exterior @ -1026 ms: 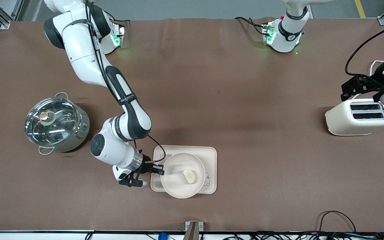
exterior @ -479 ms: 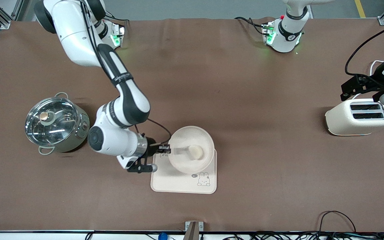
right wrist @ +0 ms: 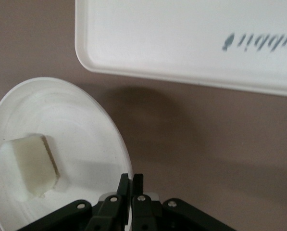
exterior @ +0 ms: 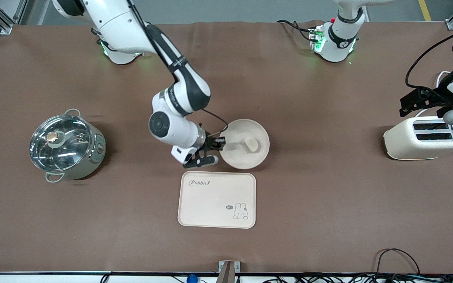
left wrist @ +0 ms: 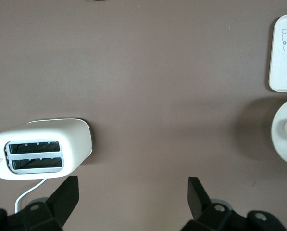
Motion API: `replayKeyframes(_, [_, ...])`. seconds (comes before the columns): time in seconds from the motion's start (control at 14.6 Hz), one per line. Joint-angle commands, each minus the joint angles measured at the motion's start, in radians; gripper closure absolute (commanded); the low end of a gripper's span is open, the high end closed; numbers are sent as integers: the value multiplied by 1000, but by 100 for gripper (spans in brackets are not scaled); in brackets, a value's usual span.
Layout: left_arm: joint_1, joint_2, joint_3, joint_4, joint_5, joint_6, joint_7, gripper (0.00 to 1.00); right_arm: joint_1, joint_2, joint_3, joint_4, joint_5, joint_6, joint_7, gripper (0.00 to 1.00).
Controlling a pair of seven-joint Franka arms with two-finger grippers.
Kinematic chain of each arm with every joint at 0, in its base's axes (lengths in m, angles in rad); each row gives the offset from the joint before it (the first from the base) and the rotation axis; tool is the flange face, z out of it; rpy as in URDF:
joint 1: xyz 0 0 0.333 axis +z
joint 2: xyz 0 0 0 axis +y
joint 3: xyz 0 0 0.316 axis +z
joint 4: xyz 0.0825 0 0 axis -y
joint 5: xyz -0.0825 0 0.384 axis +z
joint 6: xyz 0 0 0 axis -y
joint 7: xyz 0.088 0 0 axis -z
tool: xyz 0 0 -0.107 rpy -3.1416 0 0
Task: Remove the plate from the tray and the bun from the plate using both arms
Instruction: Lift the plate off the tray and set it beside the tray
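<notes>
Clenched on the plate (exterior: pixel 244 144) rim, the right gripper (exterior: pixel 219 144) holds it clear of the tray (exterior: pixel 217 199), farther from the camera. Released, the left gripper (left wrist: pixel 131 192) waits over the toaster (exterior: pixel 424 137), well apart from the bun (exterior: pixel 251 144).

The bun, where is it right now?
The bun sits on the plate, held at its rim by the right gripper, farther from the front camera than the tray.

Matt cream plastic-looking plate (exterior: pixel 246 133) and tray (exterior: pixel 216 204); glossy metal pot (exterior: pixel 67 147); matt brown tablecloth (exterior: pixel 309 196).
</notes>
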Motion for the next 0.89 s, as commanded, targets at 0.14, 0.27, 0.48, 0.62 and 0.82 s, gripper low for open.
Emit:
replayKeyframes(0.14, [3,-2,-1,5,-16,-15,-3,0,21,-118,0,-290,4,186,-98,100])
replayKeyframes(0.27, [3,-3,-1,3,-15,-20,-5,0,20,-115,0,-310,7,199,-100,100])
replayKeyframes(0.48, [-3,-12,-6,-4,-18,-18,-34,0,6,-113,0,-308,17,199,-98,100])
replayKeyframes(0.62, [-3,-19,-61,-21,-19,-18,-139,0,-5,-112,-1,-302,18,197,-95,96])
replayKeyframes(0.82, [-25,7,-147,-66,-74,55,-390,0,-26,-110,-1,-293,18,185,-94,42])
